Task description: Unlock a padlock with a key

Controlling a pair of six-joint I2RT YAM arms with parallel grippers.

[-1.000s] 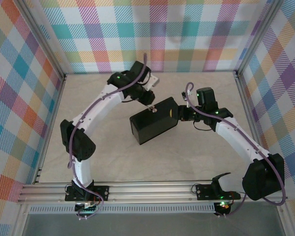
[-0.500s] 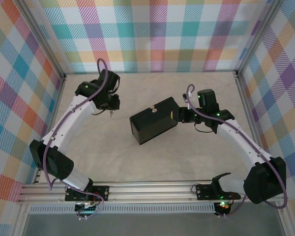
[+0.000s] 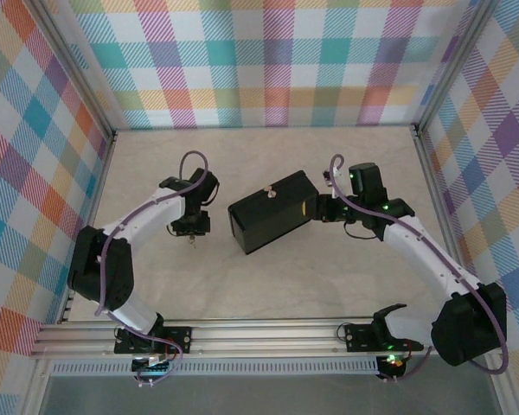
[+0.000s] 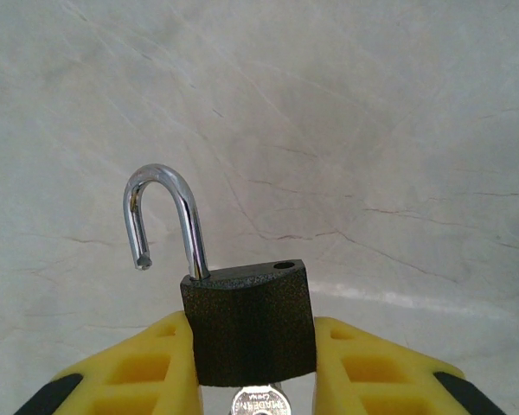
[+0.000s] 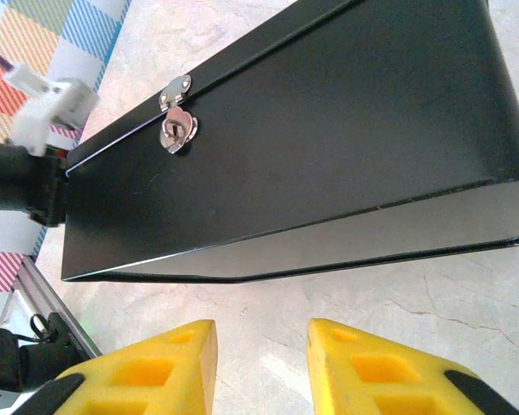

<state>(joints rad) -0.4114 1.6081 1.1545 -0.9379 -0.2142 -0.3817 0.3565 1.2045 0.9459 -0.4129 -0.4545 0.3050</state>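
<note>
The padlock [image 4: 251, 324], a small black body with a chrome shackle [image 4: 160, 216] swung open, is clamped between the yellow fingers of my left gripper [image 4: 253, 337]. The round silvery head of the key [image 4: 258, 403] pokes out under the padlock's body, still in the keyhole. In the top view my left gripper [image 3: 190, 232] hangs over bare table left of the black box [image 3: 271, 212]. My right gripper [image 5: 261, 333] is open just short of the box's right end, with nothing between its fingers.
The black box [image 5: 329, 130] lies closed, and its small metal hasp [image 5: 176, 121] carries no lock. Plaid walls and an aluminium frame [image 3: 242, 337] enclose the marble-patterned table. There is bare table in front of the box and around my left gripper.
My left arm has swung away from the box's hasp, out to the left and then nearer, carrying the padlock with it. The right arm has barely moved.
</note>
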